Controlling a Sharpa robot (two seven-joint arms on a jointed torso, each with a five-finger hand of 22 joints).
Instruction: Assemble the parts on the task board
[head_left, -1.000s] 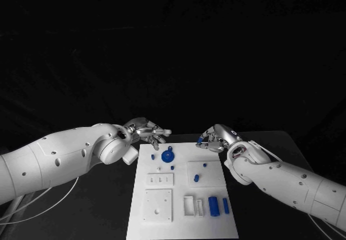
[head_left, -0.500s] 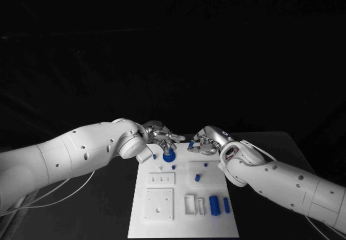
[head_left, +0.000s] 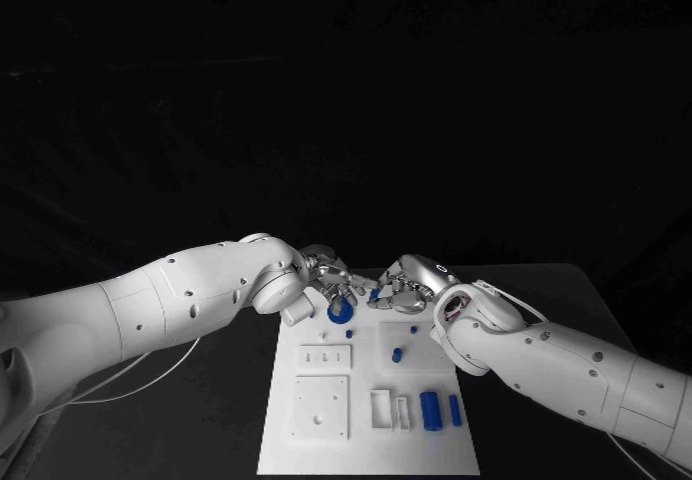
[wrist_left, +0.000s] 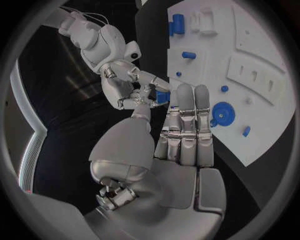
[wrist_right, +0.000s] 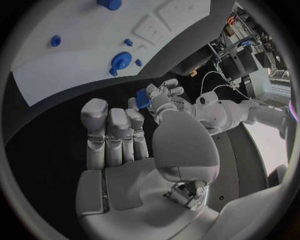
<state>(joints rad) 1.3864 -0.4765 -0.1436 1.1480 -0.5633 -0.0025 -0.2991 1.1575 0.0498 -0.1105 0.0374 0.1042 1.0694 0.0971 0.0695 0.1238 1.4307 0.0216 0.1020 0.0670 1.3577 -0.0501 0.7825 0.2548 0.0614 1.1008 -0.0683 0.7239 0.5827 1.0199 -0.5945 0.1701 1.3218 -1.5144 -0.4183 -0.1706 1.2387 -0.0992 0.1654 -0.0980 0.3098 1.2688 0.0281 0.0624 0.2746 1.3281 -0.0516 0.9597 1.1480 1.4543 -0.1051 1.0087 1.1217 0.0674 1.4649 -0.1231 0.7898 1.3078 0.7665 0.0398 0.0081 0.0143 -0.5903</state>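
- Two hands meet over the far end of the task board (head_left: 361, 445). The left hand (head_left: 329, 280) and the right hand (head_left: 407, 287) are fingertip to fingertip above the round blue disc (head_left: 340, 314).
- One small blue part (head_left: 375, 295) sits in the air between them, off the board. The right hand pinches it. The left hand's fingers reach up to it, but I cannot tell whether they have closed on it or only touch it.
- Risk, as I judge it: this looks like a hand-to-hand pass. If the right hand lets go before the left has a firm pinch, the part drops. It could bounce off the board onto the dark bench (head_left: 216, 400), or knock the disc below.
- A second risk is twist. The part is small and mostly hidden by fingers, so it may end up askew in the receiving hand and then jam at its socket.
- The other blue pieces, a peg (head_left: 397, 353) and the cylinders (head_left: 428, 410) nearer the robot, lie well apart from the hands and seem safe.
- Compared with a second ago, the left hand has swung in from the board's far left corner, where it hung with fingers spread. The right hand has edged towards it with the part. The gap between the hands has closed.
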